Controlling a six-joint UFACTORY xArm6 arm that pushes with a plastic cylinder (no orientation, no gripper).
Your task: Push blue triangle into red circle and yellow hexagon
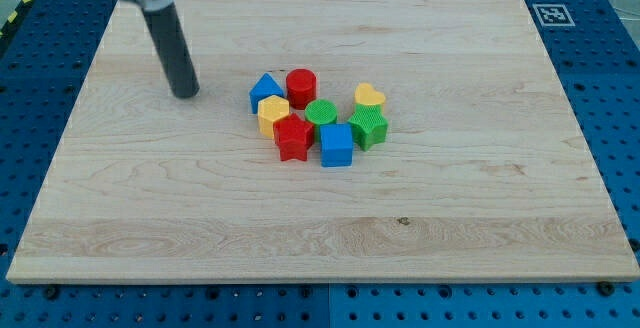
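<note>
The blue triangle [265, 90] stands at the left end of a cluster in the board's middle. The red circle [301, 87] is right beside it on the view's right, touching or nearly so. The yellow hexagon [272, 113] sits just below the triangle, touching it. My tip [185, 93] rests on the board to the view's left of the triangle, roughly a block and a half's width away, touching no block. The rod leans up toward the view's top left.
The cluster also holds a red star-like block [292, 138], a green circle [321, 113], a blue cube [336, 145], a green block [369, 127] and a yellow heart [369, 95]. The wooden board [120, 218] lies on a blue perforated table.
</note>
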